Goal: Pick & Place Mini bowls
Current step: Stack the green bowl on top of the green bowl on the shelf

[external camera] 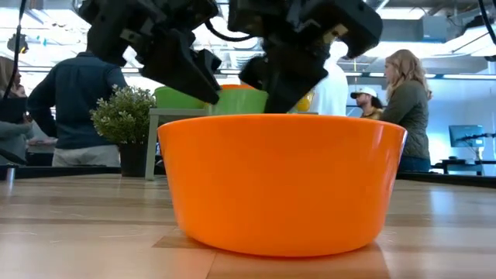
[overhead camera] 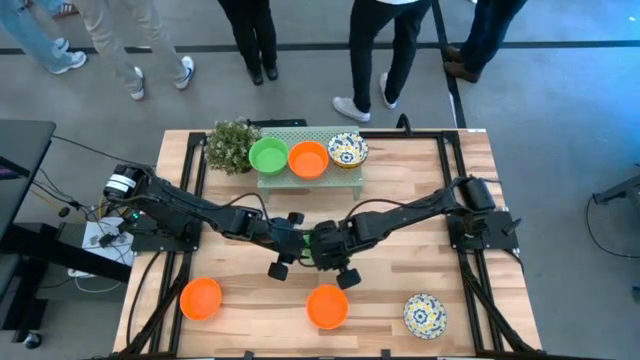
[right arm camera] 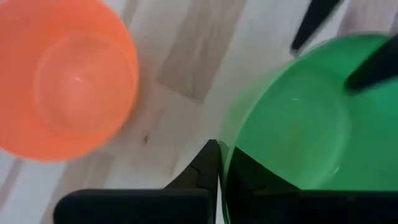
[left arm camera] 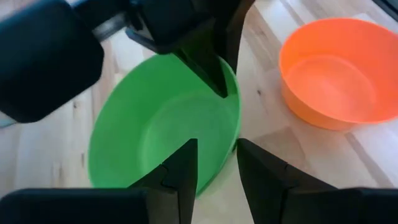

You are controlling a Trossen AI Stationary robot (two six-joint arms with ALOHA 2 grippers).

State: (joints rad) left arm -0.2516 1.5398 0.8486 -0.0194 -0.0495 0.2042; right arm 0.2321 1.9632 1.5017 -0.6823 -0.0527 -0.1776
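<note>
A bright green mini bowl [left arm camera: 161,124] [right arm camera: 298,124] hangs over the table's middle, between my two grippers. My right gripper [right arm camera: 219,163] [overhead camera: 325,245] is shut on its rim. My left gripper [left arm camera: 217,165] [overhead camera: 295,243] is open at a nearby part of the rim, one finger inside the bowl and one outside. An orange bowl [overhead camera: 327,306] [external camera: 283,182] sits on the table just nearer the front edge. Another orange bowl [overhead camera: 201,298] and a floral bowl [overhead camera: 424,315] also rest near the front edge. My right gripper pinches the green bowl's rim [right arm camera: 227,155] between its two fingers, one inside the wall and one outside. The fingers slant down from the table's right. In the low view the bowl [external camera: 240,102] shows above the near orange bowl's rim, open side up. My left gripper has the rim [left arm camera: 229,152] between its open fingers; I cannot tell whether either finger touches it.
At the far edge a pale green stand [overhead camera: 300,178] carries a green bowl [overhead camera: 268,156], an orange bowl [overhead camera: 308,159] and a floral bowl [overhead camera: 347,150]. A small plant [overhead camera: 232,146] stands to its left. People stand beyond the far edge.
</note>
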